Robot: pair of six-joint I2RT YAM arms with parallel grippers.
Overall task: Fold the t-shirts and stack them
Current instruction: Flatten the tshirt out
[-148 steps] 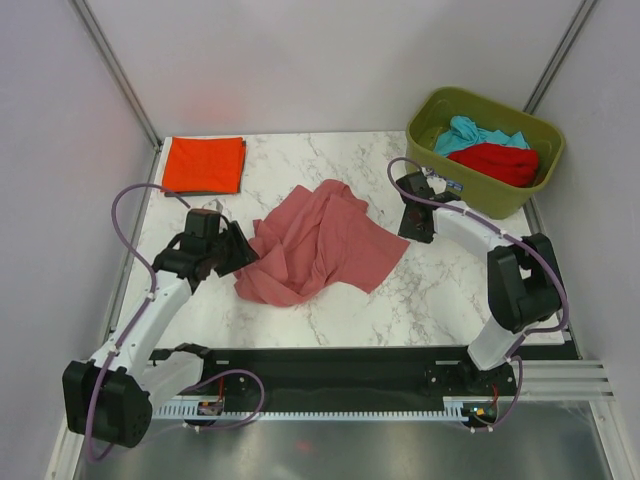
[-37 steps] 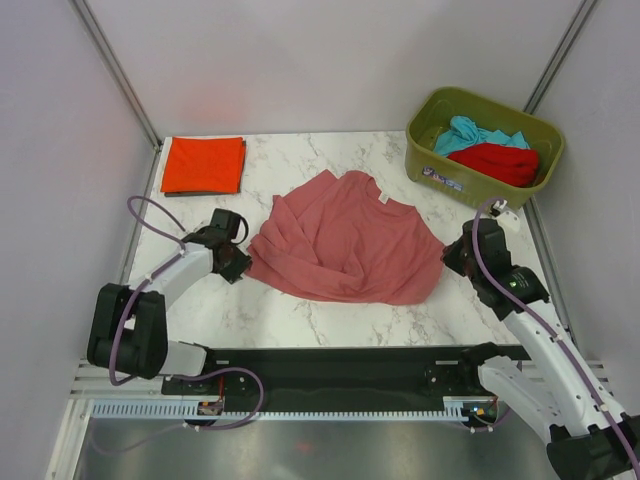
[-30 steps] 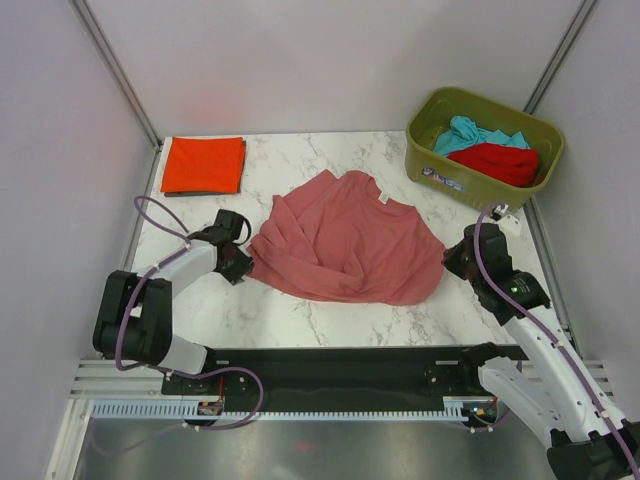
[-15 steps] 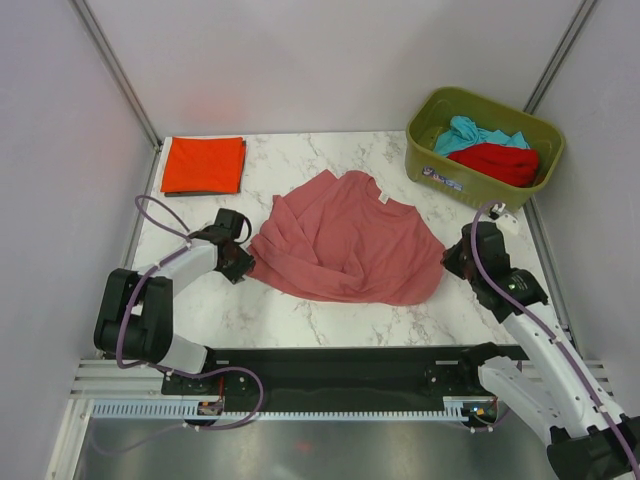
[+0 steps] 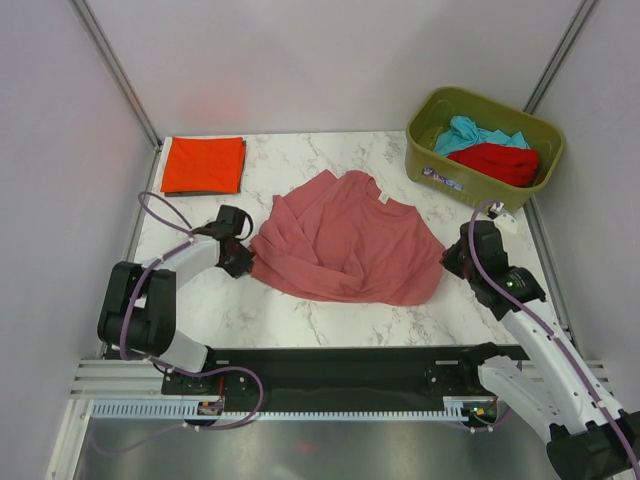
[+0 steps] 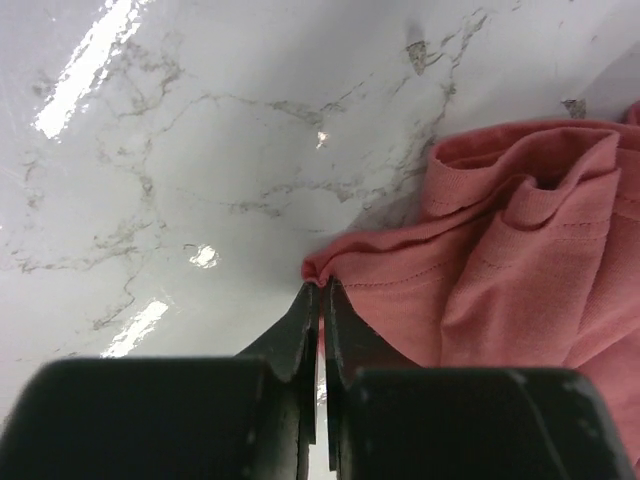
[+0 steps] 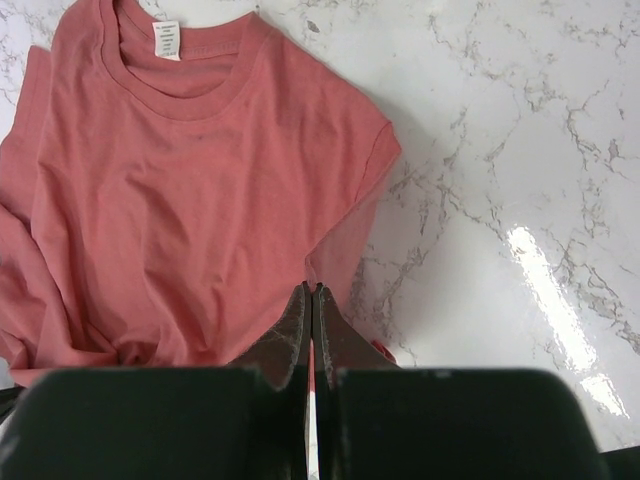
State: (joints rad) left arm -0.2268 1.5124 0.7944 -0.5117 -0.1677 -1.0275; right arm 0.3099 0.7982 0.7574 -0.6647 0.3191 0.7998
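The dusty pink t-shirt lies spread but rumpled in the middle of the marble table, collar and label toward the back. My left gripper is low at its left edge, shut on a small fold of the pink cloth. My right gripper is at the shirt's right edge by the sleeve, shut with pink cloth pinched at its tips. A folded orange-red t-shirt lies at the back left. Teal and bright red t-shirts sit bunched in the bin.
The olive-green plastic bin stands at the back right corner, just behind my right arm. White walls close in the table on both sides. Bare marble shows in front of the pink shirt and between it and the orange-red one.
My left gripper was open beside the shirt's left edge; it has closed on that edge. The right gripper has closed and risen, and the shirt is more spread out.
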